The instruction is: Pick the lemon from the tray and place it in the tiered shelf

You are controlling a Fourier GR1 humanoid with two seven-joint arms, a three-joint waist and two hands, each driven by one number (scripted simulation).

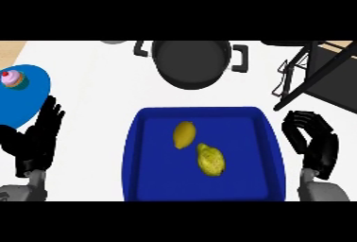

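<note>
A dark blue tray (137,156) lies in the middle of the white counter, near its front. Two yellow fruits rest inside it: a smooth lemon (184,134) and, just below and right of it, a bumpy lemon (210,160). The black tiered shelf (317,71) stands at the upper right corner. My right hand (315,139) hovers beside the tray's right rim, fingers partly curled and holding nothing. My left hand (38,137) stays open to the left of the tray, fingers pointing up.
A dark pot with two handles (190,61) stands behind the tray. A blue plate (28,97) at the left edge carries a pink cupcake (12,78). Bare white counter lies between the tray and the shelf.
</note>
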